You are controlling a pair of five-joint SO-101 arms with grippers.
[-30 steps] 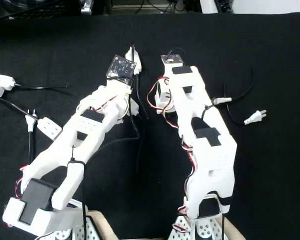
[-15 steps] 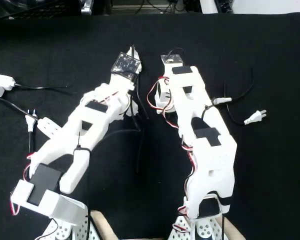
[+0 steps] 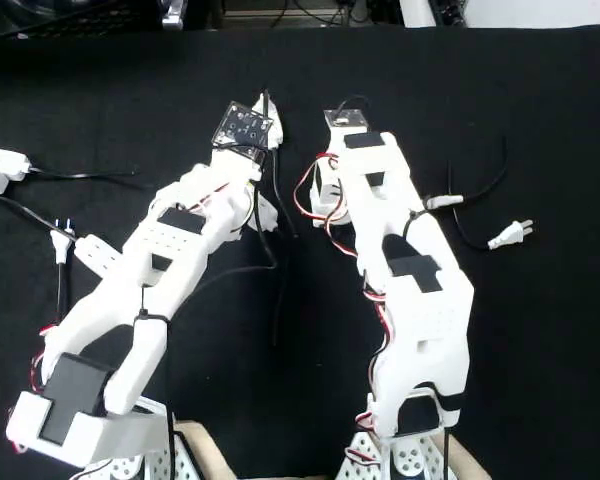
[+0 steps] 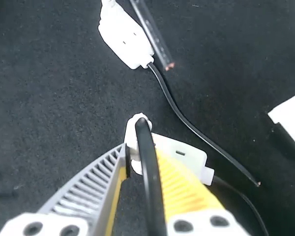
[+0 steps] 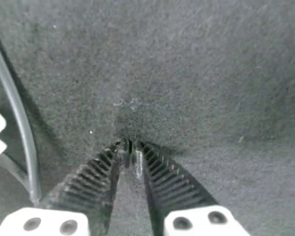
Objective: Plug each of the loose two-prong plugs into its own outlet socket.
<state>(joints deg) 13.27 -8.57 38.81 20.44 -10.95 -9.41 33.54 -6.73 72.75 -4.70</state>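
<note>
My left gripper [image 4: 136, 140] is shut on a small white plug [image 4: 137, 129] whose black cord [image 4: 148, 172] runs back between the fingers. A white outlet socket [image 4: 124, 39] with its own black cable lies on the cloth a short way beyond the plug, apart from it. My right gripper [image 5: 130, 146] is shut with nothing in it, its tips down at the black cloth. From above, the left arm [image 3: 180, 240] and right arm [image 3: 400, 250] both stretch to the table's middle. A loose two-prong plug [image 3: 510, 235] lies at the right, another [image 3: 62, 240] at the left.
Two white sockets [image 3: 0, 168] [image 3: 98, 255] lie at the left beside the left plug. Black cables trail across the black cloth [image 3: 540, 120] between and around the arms. A white cable end [image 3: 442, 201] rests beside the right arm.
The left arm swayed to the right and back, and its wrist now sits slightly farther out. The right arm has not moved.
</note>
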